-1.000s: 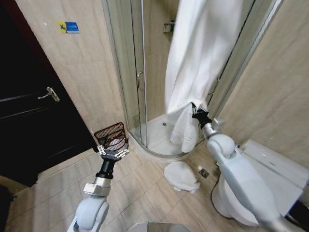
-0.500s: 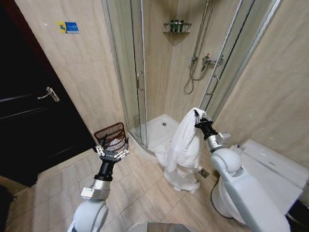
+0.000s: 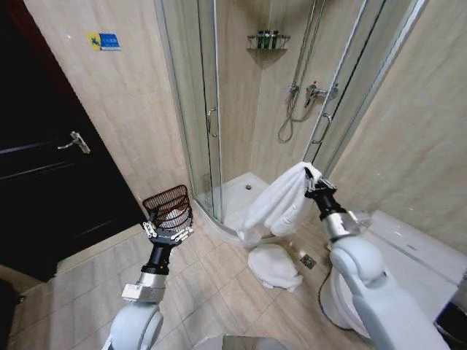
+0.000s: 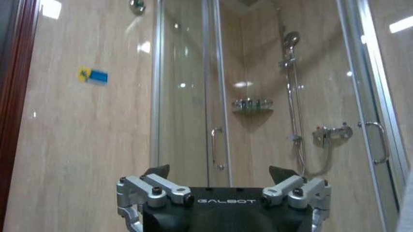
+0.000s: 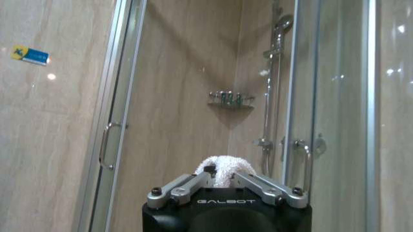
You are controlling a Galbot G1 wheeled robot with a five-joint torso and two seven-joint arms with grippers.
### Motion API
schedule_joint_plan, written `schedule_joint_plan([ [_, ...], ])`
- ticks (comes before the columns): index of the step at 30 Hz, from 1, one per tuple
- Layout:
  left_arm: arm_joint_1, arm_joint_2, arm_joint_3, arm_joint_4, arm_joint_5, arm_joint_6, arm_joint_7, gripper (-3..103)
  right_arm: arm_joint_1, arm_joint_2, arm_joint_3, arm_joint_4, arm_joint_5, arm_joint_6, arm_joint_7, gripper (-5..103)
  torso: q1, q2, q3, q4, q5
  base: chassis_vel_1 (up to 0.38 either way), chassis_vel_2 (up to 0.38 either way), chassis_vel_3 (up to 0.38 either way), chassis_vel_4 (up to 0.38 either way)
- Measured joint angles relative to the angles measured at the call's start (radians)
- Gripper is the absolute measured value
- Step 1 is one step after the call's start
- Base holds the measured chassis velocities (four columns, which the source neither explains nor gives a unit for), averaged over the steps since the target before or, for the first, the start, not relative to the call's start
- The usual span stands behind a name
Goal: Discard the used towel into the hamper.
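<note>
R gripper [image 3: 312, 175] sits at about 3 o'clock in the head view, pinched shut on a top fold of the white towel [image 3: 276, 205]. A tuft of cloth pokes up between its closed fingers in the R wrist view. The rest of the towel hangs down toward 7 o'clock from the grip, and its low end looks close to the shower tray lip [image 3: 219, 226].

The hamper [image 3: 169, 207] stands on the floor tiles at about 9 o'clock, against the wall by the shower door, well apart from the towel. L gripper [image 3: 167, 232] is raised just in front of it with fingers spread wide, holding nothing.

Risks, as I judge them:
- The hold is on a small bunch of cloth, so a quick swing could pull it free short of the hamper.
- The trailing end could drag or snag on the tray lip or on the second towel heap [image 3: 274, 266] on the floor below.
- The hamper mouth is narrow and there already seems to be white cloth in it, so a long towel may drape over the rim or tip the light basket.
- The L arm stands in the approach path, so the arms could clash.
</note>
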Motion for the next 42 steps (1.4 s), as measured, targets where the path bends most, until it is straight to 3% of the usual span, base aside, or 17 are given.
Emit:
schedule_joint_plan([
  [7,-0.010,0.010,-0.008,-0.009,-0.040,0.024,-0.010,100,-0.074,-0.018,0.020,0.094,0.000,-0.025,0.062,2,0.000,0.000,0.000,0.0000,0.0001,0.000,0.000,0.000,0.000],
  [18,-0.006,0.027,-0.006,-0.037,-0.059,0.046,-0.017,100,-0.165,-0.005,0.040,0.146,-0.022,-0.026,0.079,2,0.000,0.000,0.000,-0.0001,0.0001,0.031,0.034,0.039,0.037],
  [42,0.013,0.036,-0.001,-0.044,-0.061,0.005,-0.001,100,-0.268,0.047,0.057,0.209,-0.121,-0.001,0.085,2,0.000,0.000,0.000,0.0000,0.0003,0.068,0.071,0.069,0.066],
])
